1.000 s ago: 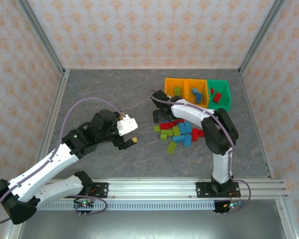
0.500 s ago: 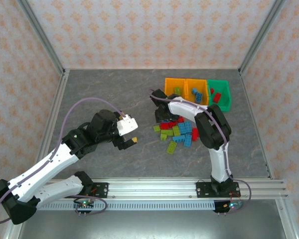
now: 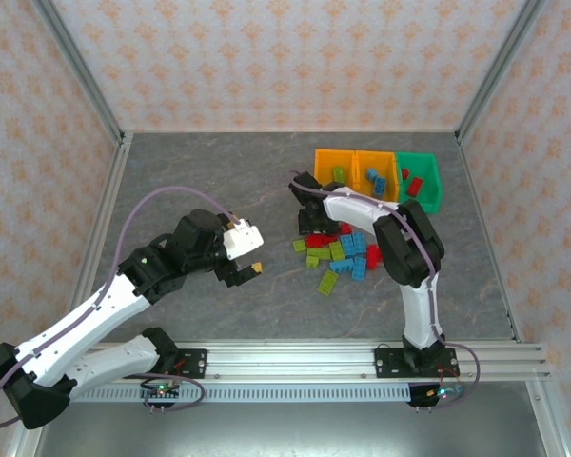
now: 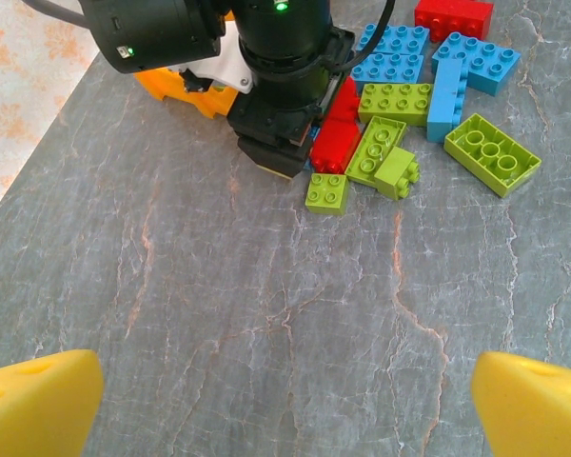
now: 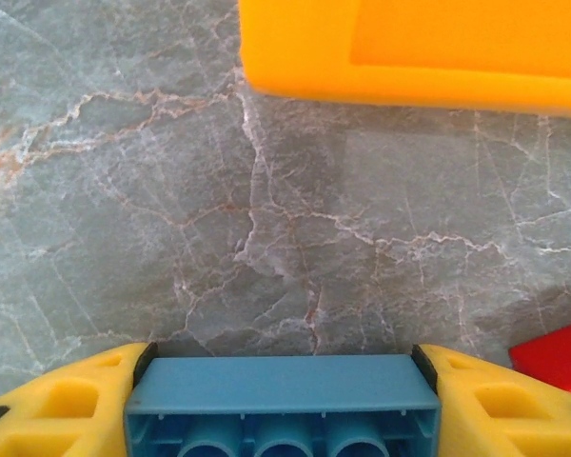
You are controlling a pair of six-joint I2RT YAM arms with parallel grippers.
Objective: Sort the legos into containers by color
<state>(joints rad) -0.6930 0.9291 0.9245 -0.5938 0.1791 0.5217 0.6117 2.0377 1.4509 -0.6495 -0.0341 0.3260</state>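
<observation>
Lego [image 5: 282, 398], blue, long axis spanning right gripper [image 5: 282, 424], underside showing

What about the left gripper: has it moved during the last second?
No. In the top view the left gripper sits at the same spot, equally far from the left orange bin as before.

no readable text, label or number on anything.
</observation>
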